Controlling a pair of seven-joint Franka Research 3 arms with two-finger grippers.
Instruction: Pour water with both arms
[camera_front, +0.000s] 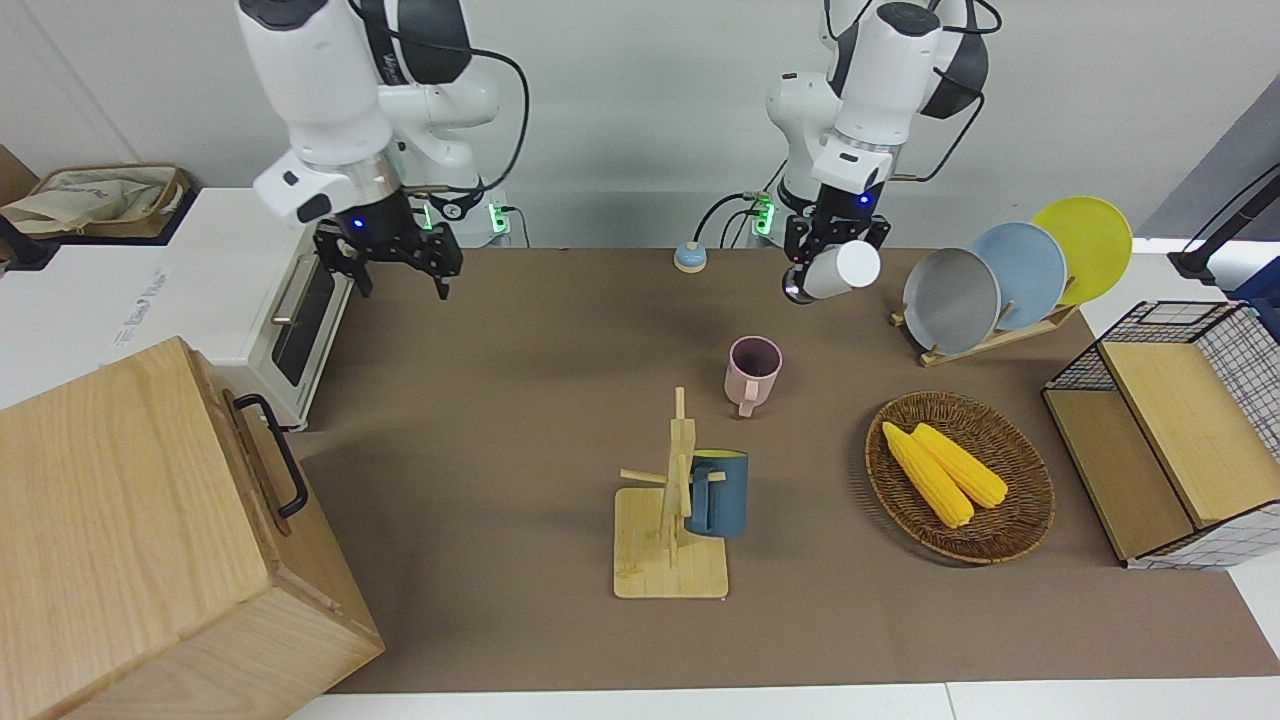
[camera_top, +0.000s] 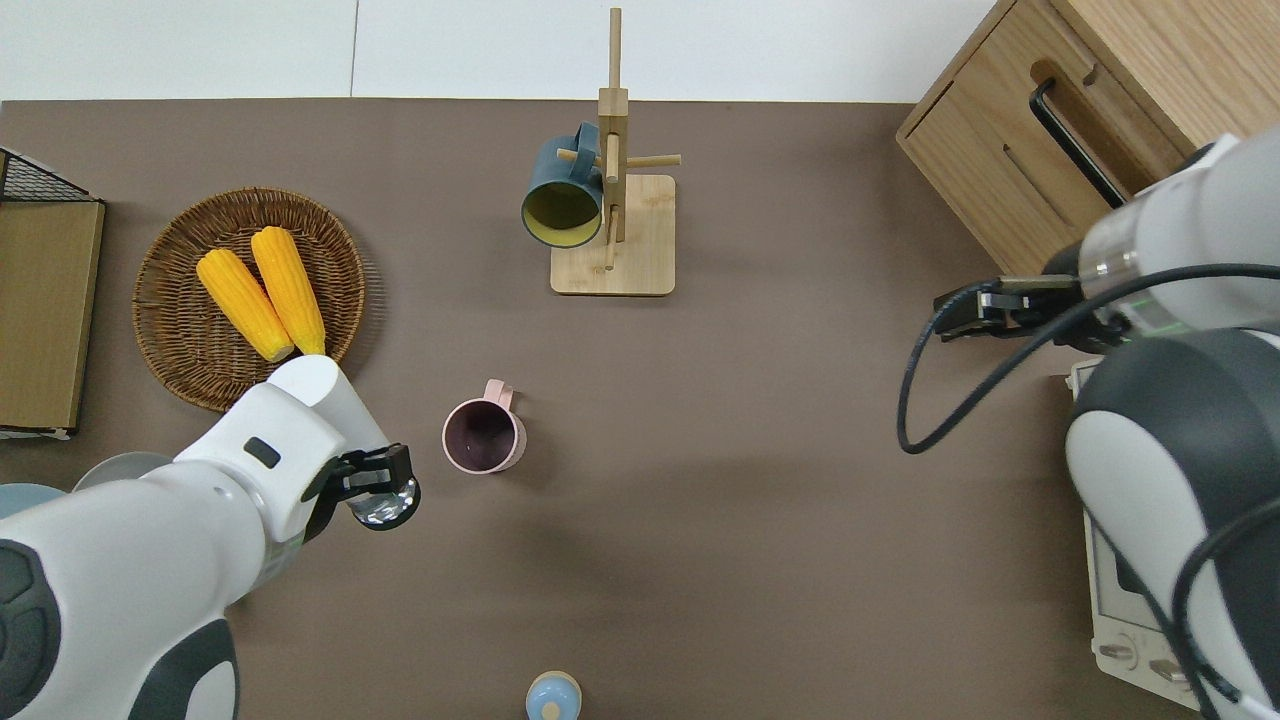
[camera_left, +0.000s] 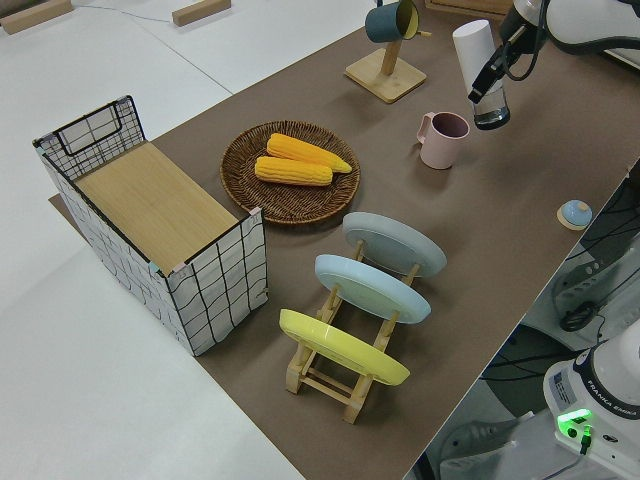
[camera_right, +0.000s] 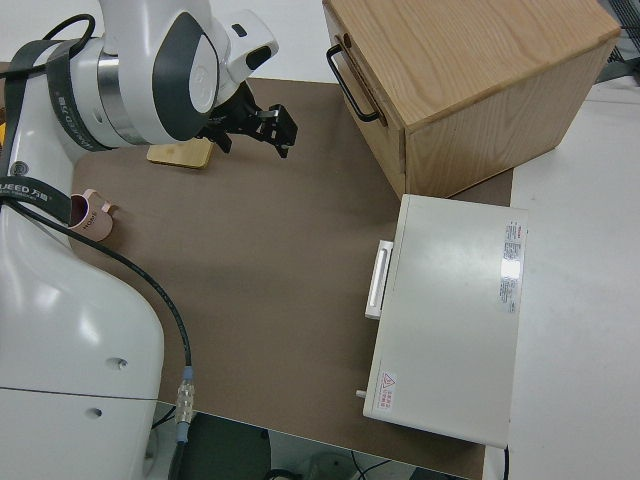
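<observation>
Left gripper clamps white bottle | right gripper spread, empty | brown table

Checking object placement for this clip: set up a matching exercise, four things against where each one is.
Things:
1. white bottle
2. blue mug
3. corn cobs
4. pink mug

Places:
A. standing on the table
B. in the wicker basket
C. in the left gripper
D. hanging on the wooden rack

Pairs: 1-C, 2-D, 3-B, 4-A
</observation>
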